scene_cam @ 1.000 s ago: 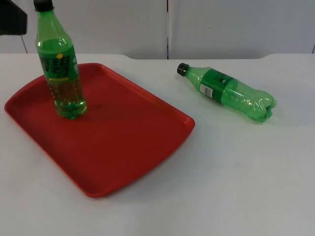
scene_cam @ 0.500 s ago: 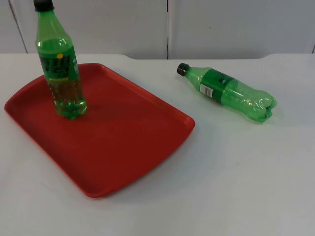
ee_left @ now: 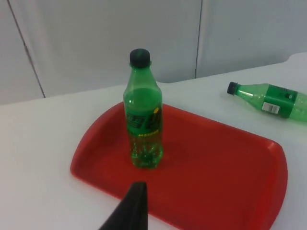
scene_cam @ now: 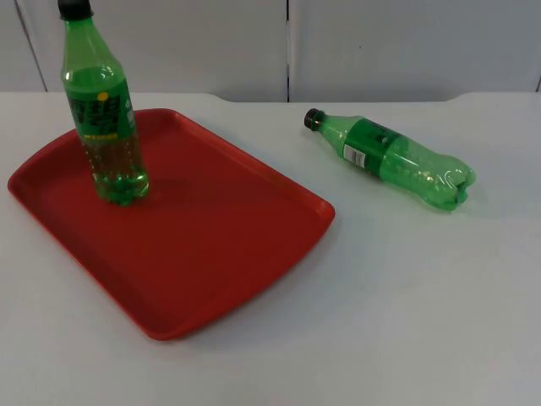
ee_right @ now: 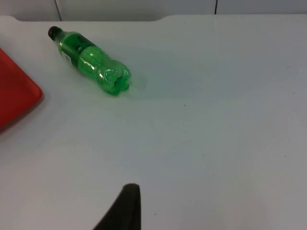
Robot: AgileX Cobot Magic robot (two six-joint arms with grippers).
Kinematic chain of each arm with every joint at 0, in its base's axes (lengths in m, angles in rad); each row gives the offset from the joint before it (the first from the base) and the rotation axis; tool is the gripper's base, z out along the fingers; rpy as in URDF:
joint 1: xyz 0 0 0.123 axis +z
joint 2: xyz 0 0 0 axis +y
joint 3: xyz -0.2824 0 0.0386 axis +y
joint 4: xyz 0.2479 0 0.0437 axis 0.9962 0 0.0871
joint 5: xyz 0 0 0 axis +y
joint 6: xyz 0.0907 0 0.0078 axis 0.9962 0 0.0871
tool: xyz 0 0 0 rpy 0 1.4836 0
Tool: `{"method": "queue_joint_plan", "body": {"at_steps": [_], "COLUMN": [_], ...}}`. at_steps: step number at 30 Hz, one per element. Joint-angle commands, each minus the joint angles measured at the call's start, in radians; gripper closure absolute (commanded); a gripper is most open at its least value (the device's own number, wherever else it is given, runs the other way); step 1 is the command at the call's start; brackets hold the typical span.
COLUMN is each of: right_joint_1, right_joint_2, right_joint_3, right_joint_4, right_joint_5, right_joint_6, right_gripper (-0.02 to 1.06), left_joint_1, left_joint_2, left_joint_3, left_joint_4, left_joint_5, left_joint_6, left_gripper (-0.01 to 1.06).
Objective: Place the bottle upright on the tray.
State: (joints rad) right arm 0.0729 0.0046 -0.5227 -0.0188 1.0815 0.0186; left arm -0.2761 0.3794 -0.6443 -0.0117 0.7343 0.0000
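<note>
One green bottle (scene_cam: 101, 110) with a black cap stands upright on the far left part of the red tray (scene_cam: 211, 245). The same standing bottle (ee_left: 143, 129) faces my left gripper (ee_left: 132, 211), which hangs back from the tray (ee_left: 216, 163), apart from the bottle. A second green bottle (scene_cam: 389, 158) lies on its side on the white table, to the right of the tray, cap pointing toward the tray. My right gripper (ee_right: 125, 211) hovers over bare table, well away from that lying bottle (ee_right: 91, 60).
The grey partition wall (scene_cam: 380, 42) closes off the table behind the tray and the bottles. Open white table (scene_cam: 423, 321) stretches in front of the lying bottle. Much of the tray's near right half is bare.
A black part of the left arm at the upper left of the top view has pulled back out of the picture. Neither bottle nor the tray has moved.
</note>
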Motion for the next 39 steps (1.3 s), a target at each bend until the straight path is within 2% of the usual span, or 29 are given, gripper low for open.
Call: {"method": "queue_joint_plan", "body": {"at_steps": [1,6,10,14,24,28,39], "right_joint_1": [-0.007,-0.007,-0.007,-0.007,-0.007,-0.007,-0.007], "right_joint_2": [-0.005,-0.005,-0.005,-0.005,-0.005,-0.005,-0.005], "right_joint_3": [0.007,0.007,0.007,0.007,0.007,0.007,0.007], "right_joint_4": [0.002,0.002,0.002,0.002,0.004,0.004,0.004], "right_joint_5": [-0.003,-0.003,-0.003,-0.003,-0.005,-0.005,-0.005], "right_joint_6": [-0.011,-0.011,-0.011,-0.011,-0.009,-0.009,-0.009], "right_gripper": [0.0,0.0,0.0,0.0,0.0,0.0,0.0], "left_joint_1": [-0.006,-0.006,-0.006,-0.006,-0.006,-0.006,-0.006], "left_joint_2": [-0.056,-0.173,-0.297,-0.374,-0.379,-0.379,-0.379], "left_joint_3": [0.042,0.103,0.129,0.129,0.122,0.143,0.148], "left_joint_4": [-0.011,-0.011,0.0,0.012,0.012,0.023,0.021], "left_joint_5": [0.016,0.062,0.154,0.203,0.251,0.354,0.341], "left_joint_6": [0.0,-0.006,-0.008,-0.008,-0.013,-0.013,-0.011], "left_gripper": [0.0,0.0,0.0,0.0,0.0,0.0,0.0]}}
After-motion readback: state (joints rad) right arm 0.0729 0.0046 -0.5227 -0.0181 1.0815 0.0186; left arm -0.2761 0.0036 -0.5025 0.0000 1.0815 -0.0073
